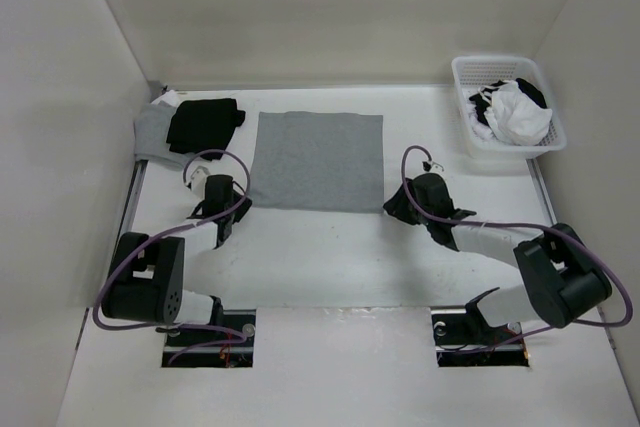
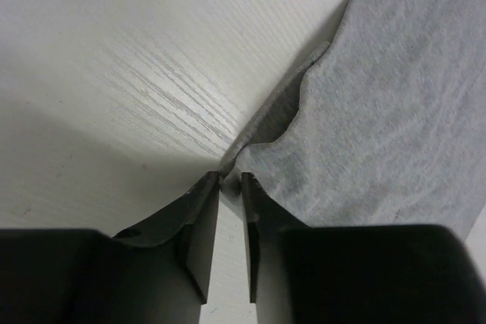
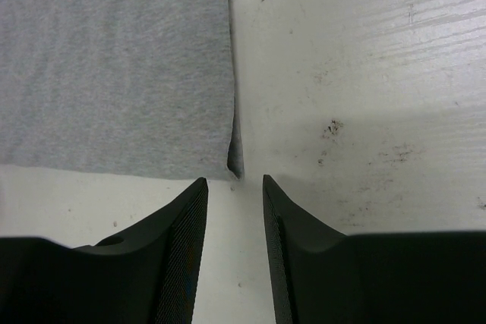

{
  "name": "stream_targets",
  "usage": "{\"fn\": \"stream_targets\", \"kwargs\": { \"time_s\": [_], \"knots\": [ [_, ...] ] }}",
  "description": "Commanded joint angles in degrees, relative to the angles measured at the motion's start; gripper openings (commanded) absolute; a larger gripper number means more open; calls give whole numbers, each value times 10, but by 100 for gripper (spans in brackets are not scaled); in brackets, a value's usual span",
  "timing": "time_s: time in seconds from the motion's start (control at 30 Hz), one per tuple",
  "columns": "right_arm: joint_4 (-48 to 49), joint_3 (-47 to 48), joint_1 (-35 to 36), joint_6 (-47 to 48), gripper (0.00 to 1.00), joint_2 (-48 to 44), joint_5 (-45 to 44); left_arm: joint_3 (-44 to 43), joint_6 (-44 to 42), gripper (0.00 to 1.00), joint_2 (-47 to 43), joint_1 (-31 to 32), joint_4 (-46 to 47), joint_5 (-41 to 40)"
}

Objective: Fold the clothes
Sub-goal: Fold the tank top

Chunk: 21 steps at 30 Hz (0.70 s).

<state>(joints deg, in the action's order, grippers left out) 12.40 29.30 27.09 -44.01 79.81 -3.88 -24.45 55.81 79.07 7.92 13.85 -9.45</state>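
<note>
Squarely in the middle of the bench (image 1: 330, 257) lies the grey tank top (image 1: 318, 160), flat and folded into a neat rectangle with its long sides running left to right. Its near edge is straight. At the near left corner the layers part a little, the upper edge curling back to show another layer beneath.

That corner comes to a point right at the tips of the left tool (image 2: 230, 180). Its jaws stand a narrow way apart, with white bench showing between them, so nothing is gripped.

At the near right corner the right tool (image 3: 235, 181) sits low over the bench, released, with its jaws wider apart. The corner of the fabric lies just ahead of the gap and not inside it. The bench beside it carries a few dark specks.

Farther out, in the far left corner, a black garment (image 1: 205, 122) rests on top of a light-grey one (image 1: 150, 129), well apart from the tank top. In the far right corner a white basket (image 1: 466, 117) holds white and black garments (image 1: 512, 112). Purple cables loop along both arms.
</note>
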Motion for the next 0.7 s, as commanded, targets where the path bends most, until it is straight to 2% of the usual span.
{"fn": "stream_targets", "kwargs": {
  "time_s": [0.0, 0.07, 0.17, 0.33, 0.67],
  "knots": [
    [20, 0, 5, -7, 40, -19, -15, 1, 4, 14, 16, -7, 20, 16],
    [17, 0, 5, -8, 41, -17, -16, 4, 4, 7, 16, -13, 31, 16],
    [9, 2, 5, -10, 43, -15, -15, 20, 8, 3, -8, -13, 43, 13],
    [-4, 15, 5, -19, 44, 2, -6, 64, 1, 3, -63, -15, 37, 10],
    [54, 6, 5, -69, 42, 54, 54, 83, -6, 3, -36, -22, 72, 33]
  ]
}}
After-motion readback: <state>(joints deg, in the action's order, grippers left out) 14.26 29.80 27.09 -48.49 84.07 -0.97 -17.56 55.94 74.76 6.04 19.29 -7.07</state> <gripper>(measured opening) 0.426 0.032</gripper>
